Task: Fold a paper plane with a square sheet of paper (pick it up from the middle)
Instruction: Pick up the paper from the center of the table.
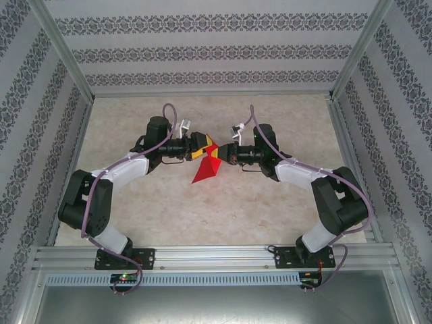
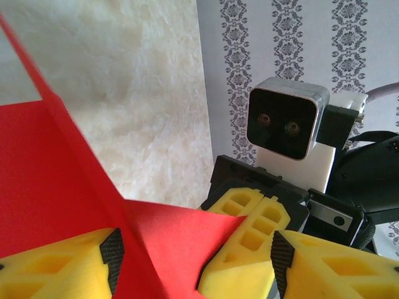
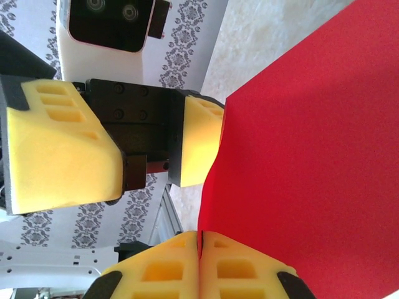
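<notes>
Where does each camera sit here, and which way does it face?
Top external: above and behind the bases, looking down on the table; both arms show, left gripper and right gripper meeting at the red paper.
Left wrist: on the left arm, facing the right gripper; own open fingers frame the paper.
Right wrist: on the right arm, facing the left gripper; own shut fingers pinch the paper.
Shared: the wrist views face each other.

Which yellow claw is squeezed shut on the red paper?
The right gripper: its yellow fingers are pressed together on the edge of the square sheet of paper. The left gripper has its fingers apart, with the paper between them.
</notes>
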### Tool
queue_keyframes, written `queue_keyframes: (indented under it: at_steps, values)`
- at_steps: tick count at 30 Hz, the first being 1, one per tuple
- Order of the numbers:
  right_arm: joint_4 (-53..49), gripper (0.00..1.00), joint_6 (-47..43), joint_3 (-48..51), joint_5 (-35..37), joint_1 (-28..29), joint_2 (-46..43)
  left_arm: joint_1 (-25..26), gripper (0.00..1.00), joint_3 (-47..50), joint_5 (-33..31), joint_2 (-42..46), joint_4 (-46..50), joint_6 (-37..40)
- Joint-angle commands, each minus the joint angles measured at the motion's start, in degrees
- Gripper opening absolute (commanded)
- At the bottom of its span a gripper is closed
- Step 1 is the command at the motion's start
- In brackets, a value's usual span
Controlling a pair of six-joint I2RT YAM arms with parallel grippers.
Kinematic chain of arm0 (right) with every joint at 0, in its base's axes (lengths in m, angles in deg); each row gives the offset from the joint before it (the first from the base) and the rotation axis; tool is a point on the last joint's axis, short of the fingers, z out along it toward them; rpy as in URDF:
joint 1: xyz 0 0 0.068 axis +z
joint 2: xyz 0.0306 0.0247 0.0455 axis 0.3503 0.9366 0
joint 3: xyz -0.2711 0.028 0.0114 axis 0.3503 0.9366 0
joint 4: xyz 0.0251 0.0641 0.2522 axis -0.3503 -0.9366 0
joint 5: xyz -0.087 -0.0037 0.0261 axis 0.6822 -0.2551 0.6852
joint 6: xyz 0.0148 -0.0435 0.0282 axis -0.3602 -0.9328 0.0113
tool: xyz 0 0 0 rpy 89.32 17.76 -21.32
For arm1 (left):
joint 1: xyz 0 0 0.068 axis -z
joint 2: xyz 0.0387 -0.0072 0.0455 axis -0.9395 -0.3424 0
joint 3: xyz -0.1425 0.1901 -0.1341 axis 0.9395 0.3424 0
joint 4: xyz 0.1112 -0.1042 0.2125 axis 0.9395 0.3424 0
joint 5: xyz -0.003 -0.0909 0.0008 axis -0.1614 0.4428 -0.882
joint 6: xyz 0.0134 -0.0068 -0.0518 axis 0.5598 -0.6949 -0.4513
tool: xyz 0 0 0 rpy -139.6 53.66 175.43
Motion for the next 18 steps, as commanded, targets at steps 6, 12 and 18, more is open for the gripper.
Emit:
queue_keyframes:
  at_steps: [6, 12, 18]
  values:
    - [7.4, 0.05, 3.6, 1.9, -0.8, -0.9, -0.5, 1.5, 0.54, -3.1, 3.3, -0.8, -0.7, -2.1]
    - [10.2, 0.05, 5.9, 3.1, -0.6, -1.6, 0.3, 1.5, 0.48, -3.9, 4.0, -0.8, 2.5, -0.1]
    - [11.0, 0.05, 7.1, 3.7, -0.2, -2.0, 0.4, 1.5, 0.43, -4.3, 4.2, -0.8, 4.8, 1.7]
